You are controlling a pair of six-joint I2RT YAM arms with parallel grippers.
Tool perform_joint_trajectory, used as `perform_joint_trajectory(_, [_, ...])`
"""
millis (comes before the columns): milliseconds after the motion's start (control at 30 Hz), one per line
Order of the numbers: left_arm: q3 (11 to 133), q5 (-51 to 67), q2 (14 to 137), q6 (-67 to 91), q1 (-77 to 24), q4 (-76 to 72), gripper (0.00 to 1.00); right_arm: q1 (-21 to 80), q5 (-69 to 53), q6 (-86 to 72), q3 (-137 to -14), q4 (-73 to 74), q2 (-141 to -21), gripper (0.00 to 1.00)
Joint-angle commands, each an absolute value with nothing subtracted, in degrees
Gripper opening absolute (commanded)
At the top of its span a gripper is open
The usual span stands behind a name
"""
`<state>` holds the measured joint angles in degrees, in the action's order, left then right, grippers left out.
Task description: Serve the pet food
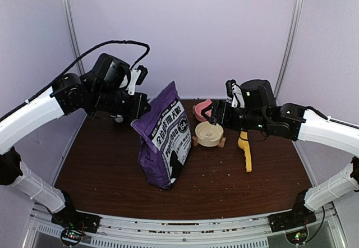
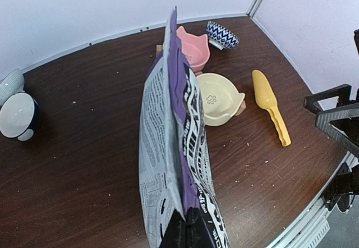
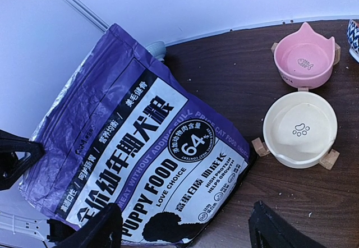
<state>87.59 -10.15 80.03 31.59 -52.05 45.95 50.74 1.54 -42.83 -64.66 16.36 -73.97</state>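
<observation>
The purple pet food bag (image 1: pixel 165 141) with a white label stands upright on the brown table. My left gripper (image 1: pixel 141 110) is shut on the bag's top edge; in the left wrist view its fingers (image 2: pixel 193 231) pinch the seam of the bag (image 2: pixel 174 147). My right gripper (image 1: pixel 215 116) is open and empty, hovering beside the bag above the cream bowl (image 1: pixel 209 134). In the right wrist view the right gripper (image 3: pixel 182 239) has its jaws wide apart beside the bag. No loose kibble is in view.
A pink cat-eared bowl (image 1: pixel 201 110) sits behind the cream bowl. A yellow scoop (image 1: pixel 245 152) lies to the right of the cream bowl. A blue patterned bowl (image 2: pixel 222 35) stands at the back. A white and dark bowl (image 2: pixel 17 116) sits far left. Crumbs dot the table (image 1: pixel 112 164).
</observation>
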Motion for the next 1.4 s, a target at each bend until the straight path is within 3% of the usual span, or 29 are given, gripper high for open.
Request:
perform_joint_trajectory(0, [82.8,-3.5,77.7,32.9,-51.7,37.2,0.00,50.9,1.3,-42.6,-67.3,16.5,-74.5,0.79])
perform_joint_trajectory(333, [74.2,17.4,77.5,35.8,-51.7,13.7,0.00,54.4,-5.3,-49.9,-68.7,10.2,-73.0,0.73])
perform_joint_trajectory(933, [74.4,19.1,78.5,32.6,-52.5,14.7,0.00,58.1,-2.5,-53.1,-77.7,10.5,-81.9,0.50])
perform_joint_trajectory(1367, [74.6,19.7,78.4,31.1,-52.9,14.9,0.00,57.9,-0.7,-53.6,-79.8,12.1,-86.0,0.40])
